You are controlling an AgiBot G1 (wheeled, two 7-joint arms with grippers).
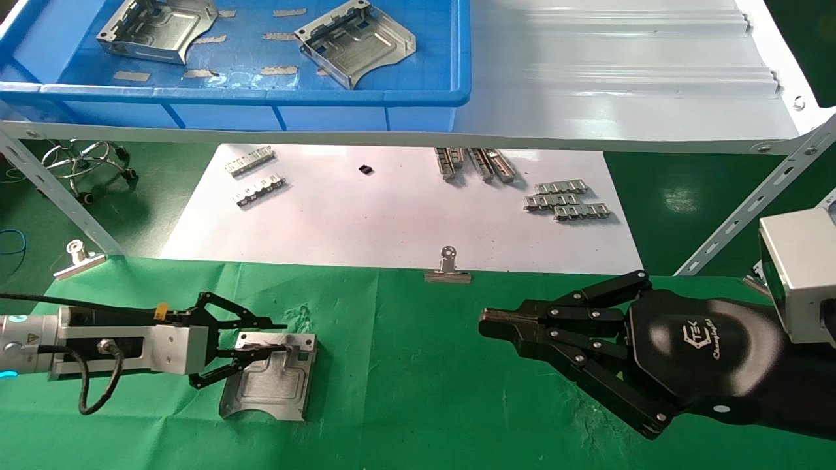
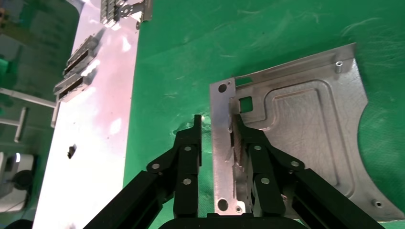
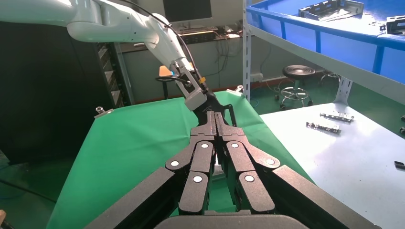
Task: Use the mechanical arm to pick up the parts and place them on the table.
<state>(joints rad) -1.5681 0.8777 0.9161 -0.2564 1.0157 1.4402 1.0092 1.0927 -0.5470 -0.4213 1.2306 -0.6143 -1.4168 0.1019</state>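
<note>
Fingers (image 2: 248, 152) of the left gripper (image 1: 251, 339) straddle the upturned perforated edge of one part (image 1: 271, 375); one fingertip rests inside the plate against that lip, the other stands just off it on the cloth, so the jaws are parted and look released rather than clamped. That part lies flat on the table (image 1: 424, 405), near its left end and a little back from the front edge, concave curved edge facing the front. Judging by this, the plate is already set down and the grip has been let go so the arm can pull clear without dragging it.

Right gripper (image 1: 496, 324) hovers over the table's right half, fingers pressed together and holding nothing, apparently parked out of the way.

Two more parts (image 1: 356, 42) wait in the blue bin (image 1: 261, 98) on the white shelf (image 1: 620, 85) beyond the table's back edge, so the task looks partly done. A binder clip (image 1: 448, 267) pins the cloth at the back edge
</note>
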